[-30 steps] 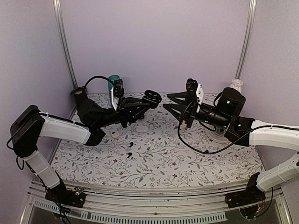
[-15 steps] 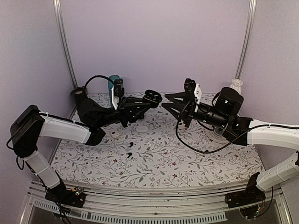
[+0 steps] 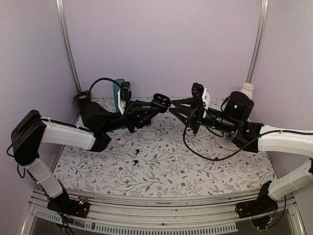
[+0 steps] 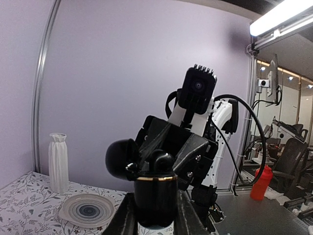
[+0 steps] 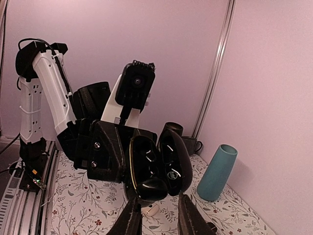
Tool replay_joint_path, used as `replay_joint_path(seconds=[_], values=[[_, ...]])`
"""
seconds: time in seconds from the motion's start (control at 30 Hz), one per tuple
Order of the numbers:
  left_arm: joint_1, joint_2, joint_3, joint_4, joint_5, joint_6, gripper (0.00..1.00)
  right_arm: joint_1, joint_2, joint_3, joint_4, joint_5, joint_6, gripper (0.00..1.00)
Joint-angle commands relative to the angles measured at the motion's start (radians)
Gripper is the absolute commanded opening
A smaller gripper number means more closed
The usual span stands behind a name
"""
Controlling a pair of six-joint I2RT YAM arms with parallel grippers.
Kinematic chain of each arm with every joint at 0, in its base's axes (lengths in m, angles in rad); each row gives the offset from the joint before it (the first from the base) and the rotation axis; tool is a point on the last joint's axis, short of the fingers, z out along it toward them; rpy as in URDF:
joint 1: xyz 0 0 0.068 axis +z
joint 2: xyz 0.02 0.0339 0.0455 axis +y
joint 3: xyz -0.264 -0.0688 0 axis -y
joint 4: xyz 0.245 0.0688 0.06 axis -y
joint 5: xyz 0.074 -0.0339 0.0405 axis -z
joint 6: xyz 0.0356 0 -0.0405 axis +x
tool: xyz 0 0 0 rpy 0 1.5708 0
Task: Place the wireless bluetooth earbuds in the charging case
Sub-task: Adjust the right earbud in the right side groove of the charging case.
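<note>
My left gripper [image 3: 157, 105] is shut on the charging case [image 3: 160, 101], a glossy black pebble held in the air above the back of the table with its lid open. In the left wrist view the case [image 4: 155, 198] stands between the fingers with its lid [image 4: 121, 157] swung left. A rounded black earbud head [image 4: 162, 161] sticks up above the gold rim. My right gripper [image 3: 170, 106] has its tips at the case mouth. Its fingers [image 5: 131, 215] flank the earbud [image 5: 157, 188] with a small gap, gripping nothing. Two tiny black earbuds [image 3: 137, 152] [image 3: 135, 161] lie on the table.
A white case [image 3: 119, 141] lies on the flowered table under the left arm. A teal vase [image 3: 119, 85] and a black cup [image 3: 81, 97] stand at the back left. At the back right stand a white vase [image 3: 248, 89] and a plate [image 4: 88, 210].
My right gripper has stayed at the open case, and its fingers have narrowed. The left gripper has kept the case nearly still.
</note>
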Motion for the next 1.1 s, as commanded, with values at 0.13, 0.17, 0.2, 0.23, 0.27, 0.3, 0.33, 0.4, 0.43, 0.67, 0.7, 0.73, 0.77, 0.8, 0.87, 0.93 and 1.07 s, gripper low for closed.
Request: replay_joint_path(seconds=[0.13, 0.17, 0.2, 0.23, 0.27, 0.3, 0.33, 0.4, 0.43, 0.67, 0.7, 0.73, 0.77, 0.8, 0.87, 0.93, 1.07], values=[[-0.017, 0.013, 0.032, -0.027, 0.007, 0.032, 0.00, 0.008, 0.012, 0.041, 0.008, -0.006, 0.007, 0.24], [-0.018, 0.014, 0.032, -0.031, 0.008, 0.034, 0.00, 0.010, 0.012, 0.042, 0.008, -0.005, 0.009, 0.23], [-0.019, 0.014, 0.034, -0.036, 0.006, 0.037, 0.00, 0.010, 0.011, 0.042, 0.008, -0.004, 0.010, 0.23], [-0.019, 0.014, 0.034, -0.040, 0.005, 0.041, 0.00, 0.010, 0.010, 0.043, 0.008, -0.004, 0.012, 0.22], [-0.021, 0.013, 0.034, -0.047, 0.002, 0.047, 0.00, 0.010, 0.012, 0.044, 0.008, -0.004, 0.013, 0.22], [-0.021, 0.013, 0.035, -0.056, -0.001, 0.054, 0.00, 0.009, 0.012, 0.044, 0.007, -0.003, 0.014, 0.21], [-0.023, 0.011, 0.035, -0.064, -0.003, 0.061, 0.00, 0.011, 0.013, 0.045, 0.007, -0.004, 0.018, 0.21], [-0.025, 0.008, 0.037, -0.084, -0.009, 0.080, 0.00, 0.010, 0.015, 0.046, 0.007, -0.003, 0.027, 0.20], [-0.026, 0.005, 0.037, -0.097, -0.015, 0.093, 0.00, 0.010, 0.015, 0.047, 0.004, -0.002, 0.033, 0.20], [-0.043, -0.006, 0.038, -0.164, -0.049, 0.175, 0.00, 0.011, 0.022, 0.059, -0.017, 0.011, 0.077, 0.12], [-0.046, -0.009, 0.040, -0.175, -0.054, 0.192, 0.00, 0.011, 0.024, 0.064, -0.022, 0.010, 0.085, 0.11], [-0.052, -0.011, 0.041, -0.187, -0.058, 0.208, 0.00, 0.011, 0.026, 0.071, -0.031, 0.009, 0.100, 0.11], [-0.057, -0.014, 0.041, -0.195, -0.066, 0.229, 0.00, 0.012, 0.030, 0.079, -0.043, 0.008, 0.114, 0.11], [-0.063, -0.017, 0.042, -0.206, -0.072, 0.249, 0.00, 0.011, 0.033, 0.088, -0.055, 0.011, 0.126, 0.11], [-0.074, -0.026, 0.044, -0.227, -0.090, 0.305, 0.00, 0.011, 0.037, 0.104, -0.079, 0.018, 0.164, 0.11], [-0.091, -0.038, 0.044, -0.253, -0.116, 0.359, 0.00, 0.013, 0.038, 0.122, -0.100, 0.031, 0.200, 0.10], [-0.122, -0.057, 0.045, -0.300, -0.164, 0.475, 0.00, 0.015, 0.043, 0.149, -0.145, 0.059, 0.317, 0.11]])
